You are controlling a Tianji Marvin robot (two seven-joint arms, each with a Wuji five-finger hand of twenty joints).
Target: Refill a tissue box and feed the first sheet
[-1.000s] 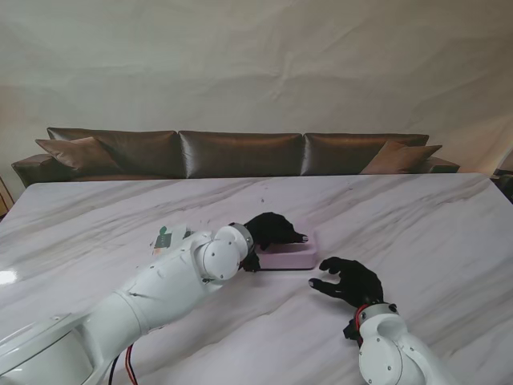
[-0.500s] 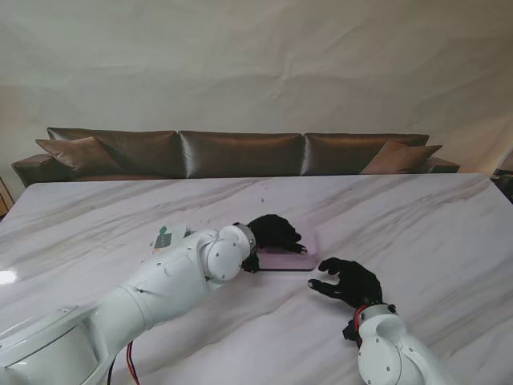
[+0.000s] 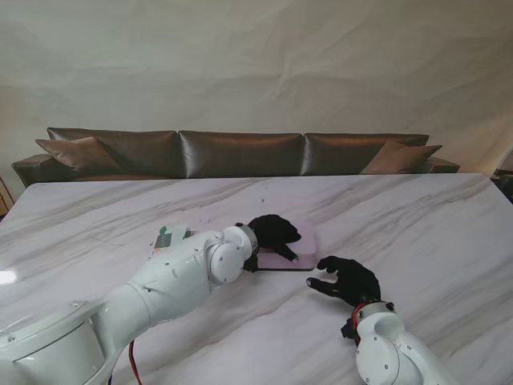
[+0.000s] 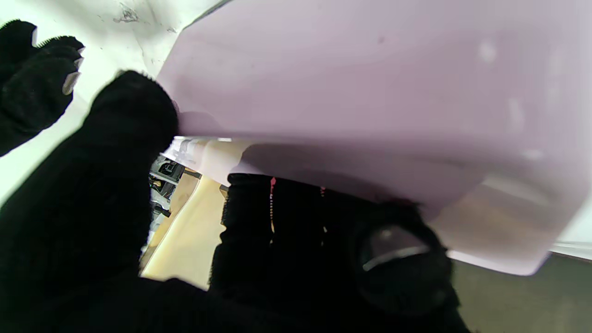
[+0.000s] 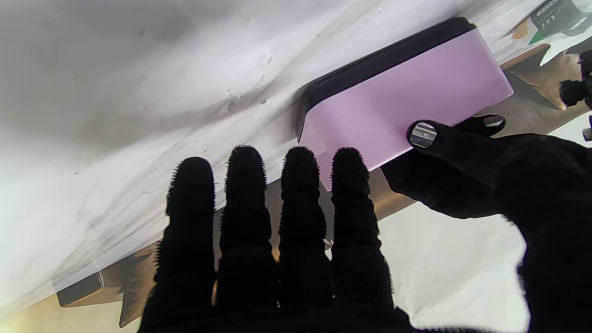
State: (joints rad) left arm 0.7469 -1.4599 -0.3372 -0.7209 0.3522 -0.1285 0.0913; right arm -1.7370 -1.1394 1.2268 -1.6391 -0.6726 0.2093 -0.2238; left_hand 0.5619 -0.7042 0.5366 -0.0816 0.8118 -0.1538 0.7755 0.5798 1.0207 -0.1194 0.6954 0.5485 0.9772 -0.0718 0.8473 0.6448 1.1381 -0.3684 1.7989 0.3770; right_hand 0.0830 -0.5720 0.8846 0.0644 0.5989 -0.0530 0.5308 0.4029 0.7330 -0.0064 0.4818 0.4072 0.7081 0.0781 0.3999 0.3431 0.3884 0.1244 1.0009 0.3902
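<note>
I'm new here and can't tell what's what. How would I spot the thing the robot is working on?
Look at the middle of the marble table, in front of the brown sofa. There the black-gloved left hand lies over a flat box. It is the only pale pink thing there; the packet to its left is white and green.

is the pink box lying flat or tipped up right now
Lying flat. In the stand view the box rests low on the table with its broad face up, the left hand on it. The right hand is beside it, apart.
</note>
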